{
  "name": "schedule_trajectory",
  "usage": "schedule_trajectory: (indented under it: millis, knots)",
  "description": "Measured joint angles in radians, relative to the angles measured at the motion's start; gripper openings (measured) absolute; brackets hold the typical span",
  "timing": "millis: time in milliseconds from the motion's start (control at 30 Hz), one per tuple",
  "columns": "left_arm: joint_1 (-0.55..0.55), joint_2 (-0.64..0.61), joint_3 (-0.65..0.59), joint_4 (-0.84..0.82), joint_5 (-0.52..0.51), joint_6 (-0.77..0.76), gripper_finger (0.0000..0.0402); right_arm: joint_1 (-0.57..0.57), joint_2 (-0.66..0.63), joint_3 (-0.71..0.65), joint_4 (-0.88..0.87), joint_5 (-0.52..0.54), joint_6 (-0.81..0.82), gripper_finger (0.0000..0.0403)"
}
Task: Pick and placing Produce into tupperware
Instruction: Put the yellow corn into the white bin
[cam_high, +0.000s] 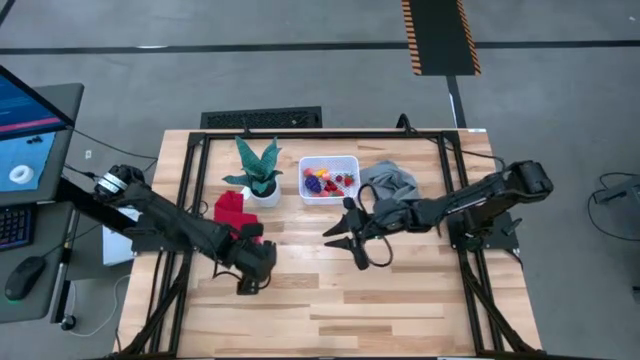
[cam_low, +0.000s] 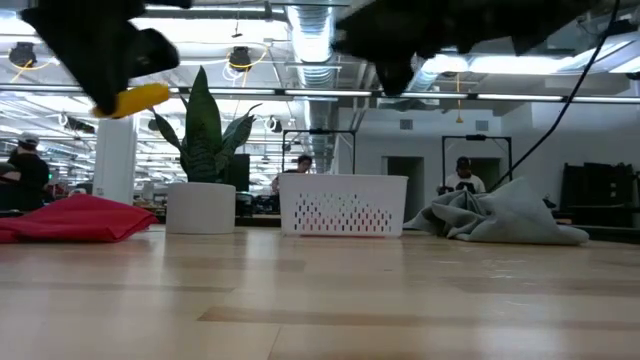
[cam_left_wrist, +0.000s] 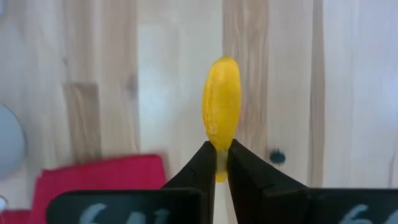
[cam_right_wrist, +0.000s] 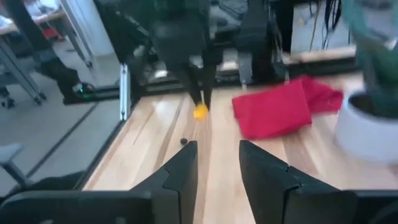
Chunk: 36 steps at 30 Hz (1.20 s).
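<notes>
Clearly the left gripper (cam_left_wrist: 217, 163) is clenched on a yellow piece (cam_left_wrist: 221, 106) of produce, pinching its lower end so that the piece's long axis runs straight out beyond the fingertips; in the low view it hangs well above the table (cam_high: 330, 310), tilted rather than upright. From the high view this gripper (cam_high: 247, 285) sits over the near-left part of the table, and the tupperware (cam_high: 329, 180) lies away from it toward the far edge and to the robot's right, past the red cloth (cam_high: 232, 208) and the potted plant (cam_high: 258, 170). The coming carry seems to run rightward to meet the right gripper, and it would probably pass clear of the plant's leaves on the way. The right gripper (cam_high: 352, 240) hovers near the table's middle, nearer the bin than the left one, with its fingers (cam_right_wrist: 181, 172) parted and nothing between them. Several small red, yellow and purple toy items already lie inside the tupperware. A crumpled grey cloth (cam_high: 390, 182) rests just beside the bin on its right side.
</notes>
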Motion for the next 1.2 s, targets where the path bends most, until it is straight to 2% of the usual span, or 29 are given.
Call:
schedule_trajectory:
  millis: [167,500,867,1200]
  knots:
    - [0.062,0.0,0.041,0.04,0.008,0.067,0.0021,0.0,0.137,0.029,0.086,0.0,0.013,0.0169]
    - [0.154,0.0,0.061,0.042,0.059,0.125,0.0021,-0.016,0.36,0.181,0.084,-0.009,-0.042,0.0229]
    - [0.173,0.0,0.061,0.112,0.087,0.155,0.0022,-0.015,0.455,0.324,0.079,-0.032,-0.069,0.0212]
    - [0.173,0.0,0.061,0.114,0.087,0.162,0.0022,-0.015,0.448,0.334,0.08,-0.038,-0.082,0.0189]
